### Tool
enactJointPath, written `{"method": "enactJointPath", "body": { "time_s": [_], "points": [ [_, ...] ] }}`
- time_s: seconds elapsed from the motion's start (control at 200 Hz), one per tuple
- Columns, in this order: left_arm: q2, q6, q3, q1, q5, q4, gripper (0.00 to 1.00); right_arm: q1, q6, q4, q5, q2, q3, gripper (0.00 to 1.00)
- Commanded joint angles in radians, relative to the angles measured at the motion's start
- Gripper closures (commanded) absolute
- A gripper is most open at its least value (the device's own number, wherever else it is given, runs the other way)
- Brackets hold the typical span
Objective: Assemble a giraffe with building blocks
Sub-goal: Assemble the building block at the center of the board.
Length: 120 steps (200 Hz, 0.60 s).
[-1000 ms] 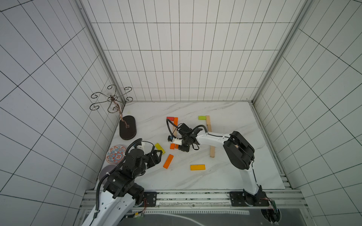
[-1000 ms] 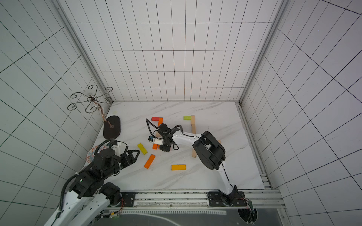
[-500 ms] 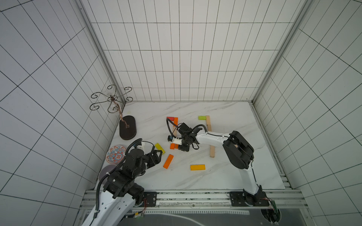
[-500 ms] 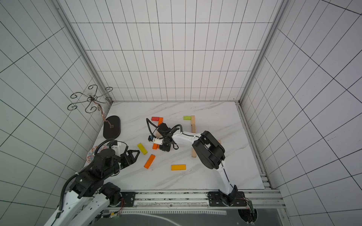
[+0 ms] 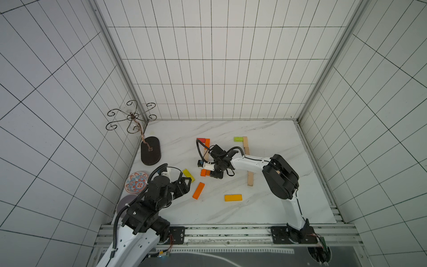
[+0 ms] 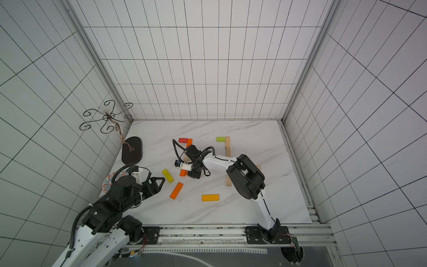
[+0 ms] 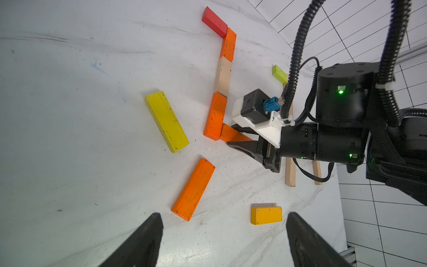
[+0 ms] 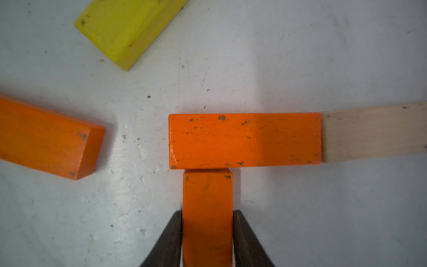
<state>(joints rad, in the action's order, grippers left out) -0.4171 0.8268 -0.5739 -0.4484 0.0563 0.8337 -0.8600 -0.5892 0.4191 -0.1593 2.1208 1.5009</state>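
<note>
Orange block (image 8: pixel 208 208) gripped in my narrow right fingers (image 8: pixel 171 238), touching the long orange block (image 8: pixel 245 141) at nine o'clock; left fingers (image 7: pixel 143 242) wide.

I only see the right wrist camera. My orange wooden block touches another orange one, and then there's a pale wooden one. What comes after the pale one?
Observer: Counting away from your gripped orange wooden block, past the pale wooden block lies a far orange wooden block. After that, a red wooden block is set crosswise at the end.
Operator: Where's the other arm?
Observer: The left gripper hangs open and empty near the yellow wooden block.
Operator: Any blocks I'm missing?
Observer: An amber-yellow wooden block lies alone, toward the robot's side of the table.
</note>
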Motion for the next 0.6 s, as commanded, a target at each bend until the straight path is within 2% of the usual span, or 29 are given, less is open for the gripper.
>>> {"method": "enactJointPath", "body": {
  "time_s": [0.0, 0.205, 0.37, 0.595],
  "points": [
    [-0.003, -0.002, -0.007, 0.005, -0.012, -0.014, 0.16, 0.003, -0.023, 0.057, -0.014, 0.047, 0.074, 0.61],
    [-0.005, -0.003, -0.006, 0.005, -0.012, -0.017, 0.16, 0.002, -0.023, 0.058, -0.014, 0.050, 0.081, 0.60],
    [-0.004, -0.005, -0.007, 0.005, -0.010, -0.018, 0.16, 0.002, -0.021, 0.065, -0.025, 0.056, 0.092, 0.66],
    [-0.003, -0.006, -0.006, 0.005, -0.009, -0.017, 0.16, -0.001, -0.017, 0.072, -0.025, 0.062, 0.101, 0.67]
  ]
}}
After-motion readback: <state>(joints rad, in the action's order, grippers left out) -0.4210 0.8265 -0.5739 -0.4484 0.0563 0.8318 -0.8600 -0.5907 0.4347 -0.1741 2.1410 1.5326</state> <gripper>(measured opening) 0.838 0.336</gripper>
